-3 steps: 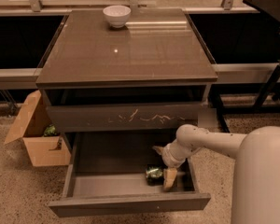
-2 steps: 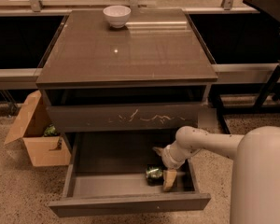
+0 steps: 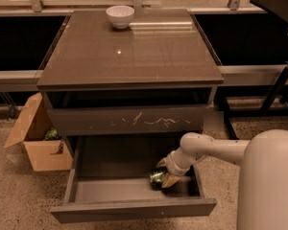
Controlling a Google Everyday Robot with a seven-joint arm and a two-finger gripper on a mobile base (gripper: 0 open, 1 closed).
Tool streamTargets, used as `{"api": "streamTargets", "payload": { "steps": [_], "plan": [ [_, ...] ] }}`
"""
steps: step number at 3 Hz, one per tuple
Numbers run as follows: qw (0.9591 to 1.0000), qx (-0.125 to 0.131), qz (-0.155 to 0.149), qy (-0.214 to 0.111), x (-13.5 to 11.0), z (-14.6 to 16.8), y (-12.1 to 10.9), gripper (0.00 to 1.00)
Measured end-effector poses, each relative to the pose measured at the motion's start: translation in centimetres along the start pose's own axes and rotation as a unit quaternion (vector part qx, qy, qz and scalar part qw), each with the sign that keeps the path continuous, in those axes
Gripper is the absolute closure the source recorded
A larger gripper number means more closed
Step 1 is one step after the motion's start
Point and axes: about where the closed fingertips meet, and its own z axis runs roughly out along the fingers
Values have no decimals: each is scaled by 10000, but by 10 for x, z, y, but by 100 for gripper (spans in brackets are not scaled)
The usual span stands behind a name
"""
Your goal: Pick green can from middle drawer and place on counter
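One green can (image 3: pixel 156 177) was spotted lying in the middle drawer (image 3: pixel 110 189), and the gripper (image 3: pixel 165 172) was closing there, fingers about it.

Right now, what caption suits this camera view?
Robot's gripper at the green can in the open middle drawer, below the counter.

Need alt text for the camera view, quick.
The gripper reaches into the open middle drawer, at the green can lying near its front right. The counter above carries a white bowl at its back edge.
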Motion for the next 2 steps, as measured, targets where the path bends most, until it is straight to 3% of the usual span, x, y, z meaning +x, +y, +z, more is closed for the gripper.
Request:
{"api": "streamTargets", "payload": {
  "steps": [1,2],
  "plan": [
    [9999,82,-70,-47,-6,-9,2,66],
    [9990,265,-198,-313,-16,-36,5,89]
  ]
}}
